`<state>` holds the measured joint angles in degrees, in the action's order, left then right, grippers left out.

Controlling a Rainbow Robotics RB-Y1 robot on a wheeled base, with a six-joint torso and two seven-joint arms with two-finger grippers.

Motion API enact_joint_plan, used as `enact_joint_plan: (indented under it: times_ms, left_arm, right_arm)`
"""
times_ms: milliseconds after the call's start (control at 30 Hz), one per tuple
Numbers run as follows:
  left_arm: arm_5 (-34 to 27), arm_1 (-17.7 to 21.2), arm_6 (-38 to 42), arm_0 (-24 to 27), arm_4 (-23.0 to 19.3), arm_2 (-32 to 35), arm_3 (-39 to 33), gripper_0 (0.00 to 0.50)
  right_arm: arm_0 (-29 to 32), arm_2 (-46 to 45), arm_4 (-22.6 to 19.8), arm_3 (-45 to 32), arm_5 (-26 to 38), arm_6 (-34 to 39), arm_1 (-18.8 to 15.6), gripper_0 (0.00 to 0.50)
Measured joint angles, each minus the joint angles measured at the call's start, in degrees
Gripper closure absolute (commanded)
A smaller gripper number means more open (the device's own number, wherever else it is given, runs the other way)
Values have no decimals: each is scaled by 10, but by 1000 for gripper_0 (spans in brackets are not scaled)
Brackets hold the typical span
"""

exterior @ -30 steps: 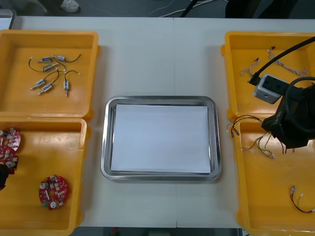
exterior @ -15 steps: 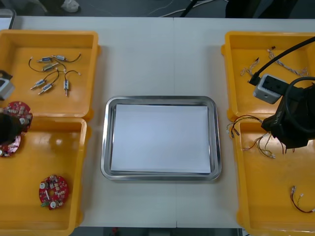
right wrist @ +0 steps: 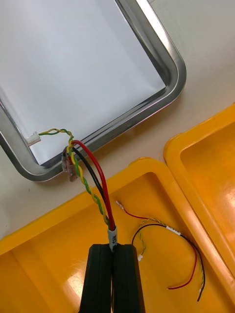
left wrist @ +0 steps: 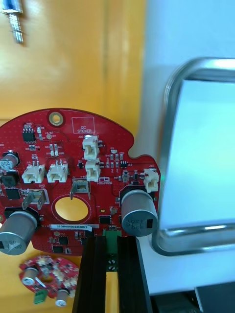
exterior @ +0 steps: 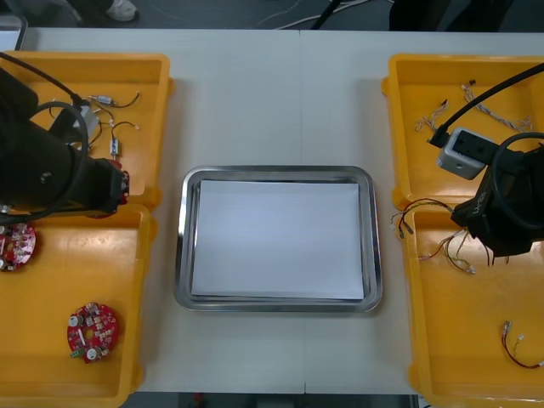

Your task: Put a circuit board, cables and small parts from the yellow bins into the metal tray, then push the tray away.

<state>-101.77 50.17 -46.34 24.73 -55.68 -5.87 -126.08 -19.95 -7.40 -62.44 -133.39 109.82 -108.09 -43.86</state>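
Pinching the red circuit board [left wrist: 68, 166] by its edge above the left yellow bins [exterior: 51, 280], the left end effector [left wrist: 111, 242] has the metal tray [exterior: 182, 246] just rightward, while the right end effector [right wrist: 113, 249] clamps a red and yellow cable [right wrist: 90, 181].

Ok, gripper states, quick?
Left gripper: shut on a round red circuit board, over the left yellow bins.
Right gripper: shut on a red and yellow cable, over a right yellow bin.

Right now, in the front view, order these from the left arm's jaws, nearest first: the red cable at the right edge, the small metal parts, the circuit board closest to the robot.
1. Small metal parts, far left bin, beyond the jaws.
2. Circuit board, near left bin, toward the robot.
3. Red cable, near right bin, far across.
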Motion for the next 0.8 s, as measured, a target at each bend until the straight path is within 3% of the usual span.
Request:
enact_joint_plan:
  times_ms: [233,400,533,633,800]
  left_arm:
    - [-75,-91,34,87,62,-74,0,500]
    - [-78,-139,216,161,99,-179,9,500]
    - [-78,-173,345,177,130,-222,18,500]
    - [-78,-190,335,177,154,-244,23,500]
    - [-75,-196,243,162,195,-291,24,500]
  right_arm:
    - [0,0,0,0,0,0,0,500]
    - [-1,0,0,0,0,0,0,500]
    - [-1,0,0,0,0,0,0,500]
    - [-1,0,0,-1,0,0,0,500]
    - [-1,0,0,-1,0,0,0,500]
